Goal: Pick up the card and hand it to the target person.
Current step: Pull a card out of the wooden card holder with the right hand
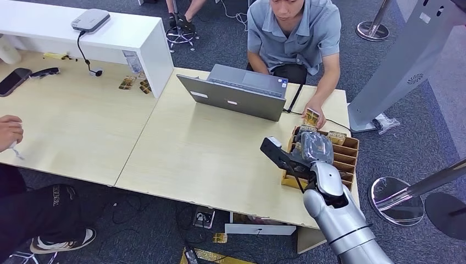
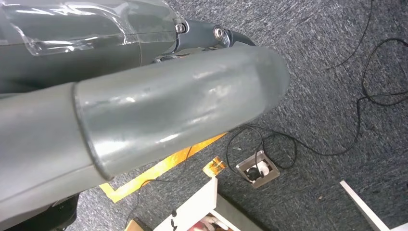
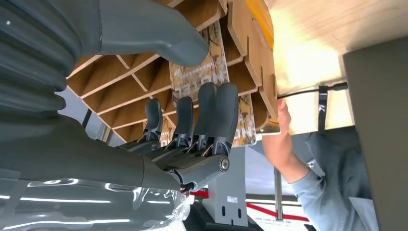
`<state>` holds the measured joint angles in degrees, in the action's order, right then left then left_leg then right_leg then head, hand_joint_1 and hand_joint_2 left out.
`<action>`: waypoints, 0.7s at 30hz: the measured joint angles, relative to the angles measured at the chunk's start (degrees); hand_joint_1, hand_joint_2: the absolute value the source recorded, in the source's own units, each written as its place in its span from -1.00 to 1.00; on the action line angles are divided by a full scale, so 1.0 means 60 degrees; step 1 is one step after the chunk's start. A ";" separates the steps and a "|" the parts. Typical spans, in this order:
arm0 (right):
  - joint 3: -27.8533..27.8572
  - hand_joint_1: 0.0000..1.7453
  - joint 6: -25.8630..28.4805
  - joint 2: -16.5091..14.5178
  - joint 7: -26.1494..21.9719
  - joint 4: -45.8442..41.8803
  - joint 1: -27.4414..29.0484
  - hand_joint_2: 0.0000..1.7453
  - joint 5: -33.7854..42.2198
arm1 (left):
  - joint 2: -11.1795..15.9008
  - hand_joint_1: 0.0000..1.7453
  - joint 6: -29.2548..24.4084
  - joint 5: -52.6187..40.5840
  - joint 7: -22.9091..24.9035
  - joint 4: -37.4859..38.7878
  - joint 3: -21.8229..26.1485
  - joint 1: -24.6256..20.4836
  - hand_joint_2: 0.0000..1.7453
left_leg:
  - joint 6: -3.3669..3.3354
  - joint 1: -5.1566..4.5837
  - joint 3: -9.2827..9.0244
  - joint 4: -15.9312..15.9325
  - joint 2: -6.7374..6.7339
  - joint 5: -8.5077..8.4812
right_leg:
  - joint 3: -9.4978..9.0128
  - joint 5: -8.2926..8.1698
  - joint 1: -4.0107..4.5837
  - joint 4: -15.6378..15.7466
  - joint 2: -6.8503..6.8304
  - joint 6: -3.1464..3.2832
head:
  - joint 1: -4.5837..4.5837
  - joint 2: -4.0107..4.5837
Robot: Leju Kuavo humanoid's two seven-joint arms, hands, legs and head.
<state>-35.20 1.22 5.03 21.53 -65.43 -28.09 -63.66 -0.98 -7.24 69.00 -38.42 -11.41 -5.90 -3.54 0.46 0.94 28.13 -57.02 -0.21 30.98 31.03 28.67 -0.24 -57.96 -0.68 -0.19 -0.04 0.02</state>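
Observation:
A wooden card rack [image 1: 347, 155] stands at the table's right end, with patterned cards in its slots. My right hand [image 1: 309, 147] hovers over the rack. In the right wrist view a patterned card [image 3: 198, 73] stands in a slot of the rack [image 3: 144, 72], behind my right hand [image 3: 192, 120]; the thumb [image 3: 159, 36] and the dark fingers [image 3: 219, 108] are apart and grip nothing. A seated person behind the laptop holds another card [image 1: 311, 116] at the rack's far edge. My left hand [image 2: 144, 120] hangs over the floor, its fingers hidden.
An open grey laptop [image 1: 236, 91] sits mid-table with a cable beside it. A white shelf [image 1: 110, 33] with a small device stands at the back left. A second person's hand [image 1: 8, 132] rests at the left edge. Stanchion bases [image 1: 395, 201] and a grey stand [image 1: 401, 60] are at the right.

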 joint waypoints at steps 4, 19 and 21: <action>-0.0026 0.04 -0.0030 0.0014 0.0001 -0.0257 -0.0015 1.00 -0.0027 | 0.0000 -1.00 0.0001 -0.0002 0.0000 0.0000 0.0000 0.0000 -1.00 | 0.0000 0.0000 0.0001 0.0000 0.0000 0.0000 | 0.0000 0.0000 0.0000 0.0000 0.0000 0.0000 | 0.0000 0.0000; -0.0108 0.08 -0.0314 0.0095 0.0103 -0.0669 -0.0132 1.00 -0.0179 | 0.0000 -1.00 0.0093 -0.0007 -0.0024 0.0000 0.0000 0.0001 -1.00 | 0.0000 0.0000 0.0001 0.0000 0.0000 0.0000 | 0.0001 0.0000 0.0000 0.0000 0.0000 0.0000 | 0.0001 0.0000; -0.0108 0.08 -0.0355 0.0119 0.0112 -0.0633 -0.0132 1.00 -0.0185 | 0.0000 -1.00 0.0108 -0.0007 -0.0026 0.0000 0.0000 0.0001 -1.00 | 0.0000 0.0000 0.0001 0.0000 0.0000 0.0000 | 0.0001 0.0000 0.0000 0.0000 0.0000 0.0000 | 0.0001 0.0000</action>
<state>-35.85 -0.91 5.75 22.20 -69.23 -28.88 -64.77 -0.98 -6.59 68.96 -38.58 -11.41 -5.90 -3.53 0.46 0.94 28.14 -57.02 -0.21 30.98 31.03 28.68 -0.24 -57.96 -0.68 -0.19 -0.03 0.02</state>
